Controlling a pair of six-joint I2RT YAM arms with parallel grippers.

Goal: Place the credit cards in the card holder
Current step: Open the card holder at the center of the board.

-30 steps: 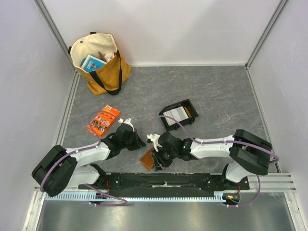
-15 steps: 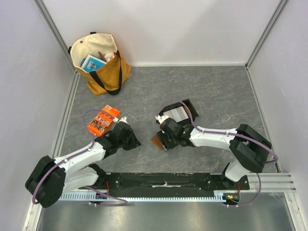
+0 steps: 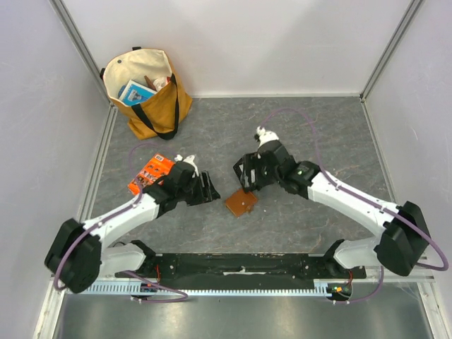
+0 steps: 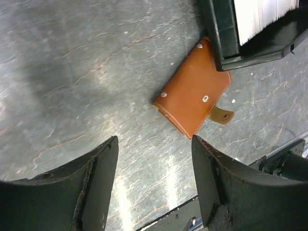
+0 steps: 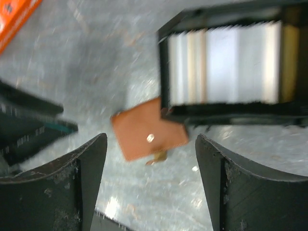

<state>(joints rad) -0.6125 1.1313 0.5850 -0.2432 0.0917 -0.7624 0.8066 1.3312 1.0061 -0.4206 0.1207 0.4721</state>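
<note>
Brown card holder [image 3: 241, 203] lies closed and flat on grey table [image 3: 318, 134], clasp tab sticking out, one corner touching black tray [image 5: 231, 109]. Credit cards [image 5: 224, 62] packed in row inside tray. Left gripper [image 4: 154, 142] spread, empty, just left of holder. Right gripper [image 5: 151, 139] spread, empty, over tray and holder. Orange packet [image 3: 150, 175] beside left arm.

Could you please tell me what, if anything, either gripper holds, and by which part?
Nothing is held: left gripper and right gripper are open; the card holder lies loose.
</note>
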